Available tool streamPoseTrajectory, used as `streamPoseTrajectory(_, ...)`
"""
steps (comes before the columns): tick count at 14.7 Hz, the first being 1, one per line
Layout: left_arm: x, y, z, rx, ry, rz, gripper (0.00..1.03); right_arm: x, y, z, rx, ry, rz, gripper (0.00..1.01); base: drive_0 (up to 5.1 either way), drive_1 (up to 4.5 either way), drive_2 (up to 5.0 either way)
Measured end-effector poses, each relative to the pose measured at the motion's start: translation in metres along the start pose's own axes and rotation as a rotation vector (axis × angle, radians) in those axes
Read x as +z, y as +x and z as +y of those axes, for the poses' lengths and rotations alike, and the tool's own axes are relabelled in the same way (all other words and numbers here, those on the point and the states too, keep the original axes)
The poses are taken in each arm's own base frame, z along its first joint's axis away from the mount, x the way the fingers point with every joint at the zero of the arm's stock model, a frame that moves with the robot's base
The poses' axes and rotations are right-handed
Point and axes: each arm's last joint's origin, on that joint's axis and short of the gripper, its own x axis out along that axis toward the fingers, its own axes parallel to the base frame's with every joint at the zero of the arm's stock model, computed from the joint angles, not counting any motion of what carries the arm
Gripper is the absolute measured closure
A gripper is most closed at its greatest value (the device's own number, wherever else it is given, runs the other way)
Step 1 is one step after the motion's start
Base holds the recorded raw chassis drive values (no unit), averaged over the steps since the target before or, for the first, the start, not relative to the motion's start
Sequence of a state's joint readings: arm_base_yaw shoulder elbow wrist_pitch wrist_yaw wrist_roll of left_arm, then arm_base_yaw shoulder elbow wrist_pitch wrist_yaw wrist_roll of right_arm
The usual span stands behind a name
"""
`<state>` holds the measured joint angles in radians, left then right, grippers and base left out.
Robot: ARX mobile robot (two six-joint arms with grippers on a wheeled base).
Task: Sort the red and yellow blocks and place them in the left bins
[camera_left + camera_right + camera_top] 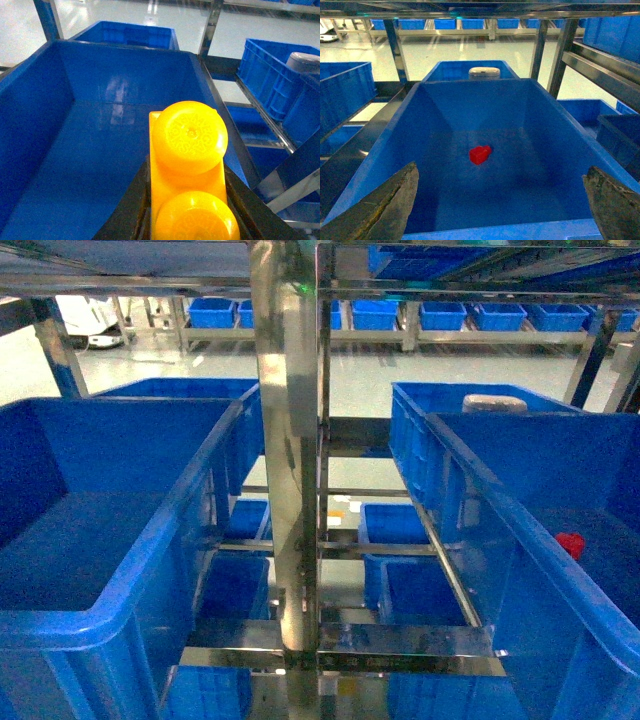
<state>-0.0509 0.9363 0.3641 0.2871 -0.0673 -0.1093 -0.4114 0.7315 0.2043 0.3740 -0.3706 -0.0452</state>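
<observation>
We are seeing a glossy orange-yellow plastic two-stud brick (pixel 187 170), a smooth, shiny deep blue plastic crate (pixel 30 125), and polished, reflective metal shelf posts (pixel 290 460).

a steel rack (pixel 288 490) carries two large blue crates (pixel 110 540), side by side.

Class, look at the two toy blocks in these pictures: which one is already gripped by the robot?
The yellow block with two round studs: the left gripper clamps it above the left bin. The red block lies loose in the right bin, below the open right gripper.
</observation>
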Motion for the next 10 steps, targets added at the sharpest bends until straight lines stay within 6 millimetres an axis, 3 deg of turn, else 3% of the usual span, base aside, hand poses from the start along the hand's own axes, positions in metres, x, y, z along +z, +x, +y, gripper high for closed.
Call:
streamPoseTrajectory(6,-0.033,0.048,0.036,0.032,-0.017,0.099,0.76,0.000,0.000,0.000,0.000,0.000,0.000,0.03,0.0,0.00,0.0)
streamPoseTrajectory(10,-0.030,0.101,0.062,0.010,0.051,0.140,0.76,0.000,0.000,0.000,0.000,0.000,0.000,0.03,0.0,0.00,0.0)
